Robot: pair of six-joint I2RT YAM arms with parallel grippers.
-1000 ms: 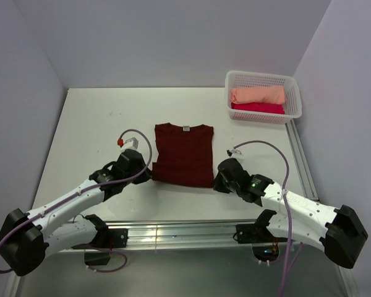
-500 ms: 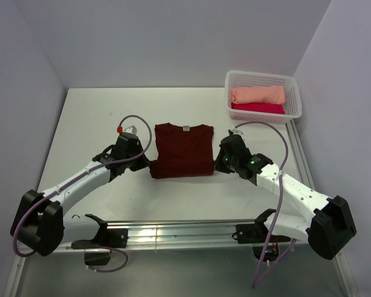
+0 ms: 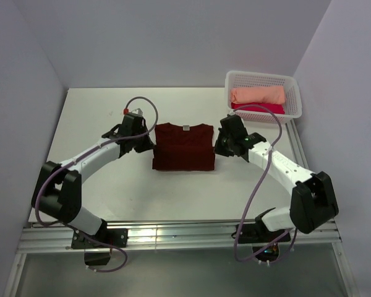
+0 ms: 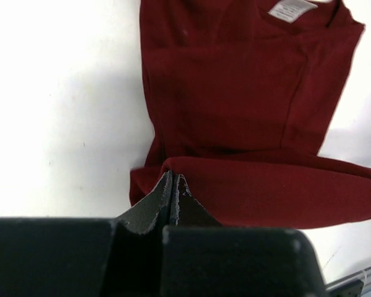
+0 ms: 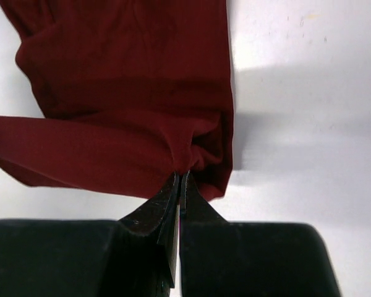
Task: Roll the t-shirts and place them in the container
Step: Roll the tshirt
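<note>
The dark maroon t-shirt lies flat mid-table with its pale neck label at the far end. Its near part is doubled over into a thick band. My left gripper is shut on the band's left end. My right gripper is shut on the bunched cloth at the band's right end. The peach t-shirt and the crimson-pink t-shirt lie rolled in the basket.
A white mesh basket stands at the table's far right corner. A metal rail runs along the near edge, and another borders the right side. Grey walls close in the left, back and right.
Both grippers have moved away from the near edge toward the collar, carrying the shirt's lower end over itself. The visible shirt is now shorter, with a folded band along its near side.
</note>
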